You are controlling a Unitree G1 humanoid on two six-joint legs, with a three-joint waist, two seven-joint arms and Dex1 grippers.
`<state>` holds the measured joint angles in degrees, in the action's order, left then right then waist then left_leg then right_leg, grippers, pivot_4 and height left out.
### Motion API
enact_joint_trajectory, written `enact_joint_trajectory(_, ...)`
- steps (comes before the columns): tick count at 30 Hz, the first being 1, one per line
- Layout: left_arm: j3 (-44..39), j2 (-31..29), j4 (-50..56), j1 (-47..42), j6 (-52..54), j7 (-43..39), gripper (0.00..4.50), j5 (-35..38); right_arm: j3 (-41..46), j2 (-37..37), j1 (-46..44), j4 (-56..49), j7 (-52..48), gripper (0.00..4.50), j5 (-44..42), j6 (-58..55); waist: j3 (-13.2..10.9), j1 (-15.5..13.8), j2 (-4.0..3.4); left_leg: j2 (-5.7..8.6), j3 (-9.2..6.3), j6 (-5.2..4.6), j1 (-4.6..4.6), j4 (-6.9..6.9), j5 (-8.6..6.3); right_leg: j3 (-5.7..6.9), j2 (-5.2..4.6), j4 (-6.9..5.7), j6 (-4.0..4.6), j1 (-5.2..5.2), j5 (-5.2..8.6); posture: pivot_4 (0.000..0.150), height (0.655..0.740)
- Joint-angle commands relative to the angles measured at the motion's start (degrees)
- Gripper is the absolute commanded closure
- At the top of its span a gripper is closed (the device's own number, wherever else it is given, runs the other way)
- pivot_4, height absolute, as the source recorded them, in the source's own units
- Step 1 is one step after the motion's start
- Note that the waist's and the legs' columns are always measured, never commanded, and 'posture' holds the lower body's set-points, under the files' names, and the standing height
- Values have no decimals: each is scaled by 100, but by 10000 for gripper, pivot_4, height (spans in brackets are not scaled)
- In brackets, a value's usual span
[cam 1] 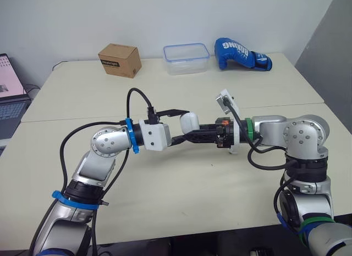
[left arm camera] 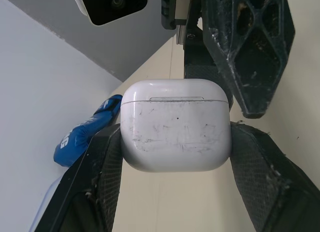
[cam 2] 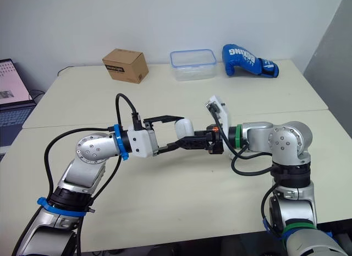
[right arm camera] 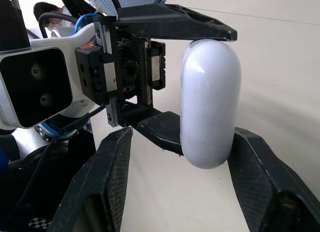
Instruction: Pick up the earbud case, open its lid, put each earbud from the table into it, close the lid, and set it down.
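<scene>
Left gripper (cam 2: 180, 130) clenched on white earbud case (left arm camera: 176, 124), lid shut, up over mid-table (cam 1: 165, 201); right gripper (right arm camera: 184, 133) spread wide, flanking it. Far edge: cardboard box (cam 1: 120, 60), clear blue-rimmed tub (cam 1: 186, 58), blue boxing glove (cam 1: 241, 54).

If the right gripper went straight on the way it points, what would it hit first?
The earbud case clamped in the left gripper: it sits straight ahead, facing the gap between the right gripper's open fingers. Probably close; depth is unclear.
</scene>
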<state>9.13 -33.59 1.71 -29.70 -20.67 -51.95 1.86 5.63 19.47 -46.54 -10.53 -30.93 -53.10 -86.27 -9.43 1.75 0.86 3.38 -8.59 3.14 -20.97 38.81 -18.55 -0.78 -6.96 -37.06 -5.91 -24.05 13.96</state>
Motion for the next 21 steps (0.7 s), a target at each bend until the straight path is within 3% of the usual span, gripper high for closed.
enact_joint_trajectory(1, -3, -15, 78, -34, -117, -3, 17476, 35, 173, -30, -172, -163, 17, 16057, -178, 2, 0, 0, 0, 0, 0, 0, 0, 0, 0, 0, 0, 0, 0, 0, 0, 1500, 7307)
enact_joint_trajectory(4, -1, -16, 77, -37, -115, -8, 17476, 35, 181, -35, -181, -152, 26, 16057, -172, 11, 0, 0, 0, 0, 0, 0, 0, 0, 0, 0, 0, 0, 0, 0, 0, 1500, 7307)
enact_joint_trajectory(6, 1, -18, 78, -34, -121, -13, 17476, 35, 195, -44, -186, -145, 40, 19833, -170, 19, 0, 0, 0, 0, 1, 0, 0, 0, 0, 0, 0, 0, 0, 0, 0, 1500, 7307)
enact_joint_trajectory(12, 14, -37, 98, -5, -140, -34, 17476, 61, 217, -57, -189, -141, 100, 37659, -205, 17, 0, 3, 0, 0, 1, 0, 0, 0, 0, -1, 0, 0, 0, 0, 0, 1500, 7307)
enact_joint_trajectory(21, 38, -69, 179, 17, 106, -141, 17476, 169, 203, -46, -187, -151, 88, 37539, -241, -71, 0, 3, 0, 0, 0, 0, 0, 0, 0, 0, 0, 0, 0, 0, 0, 1500, 7307)
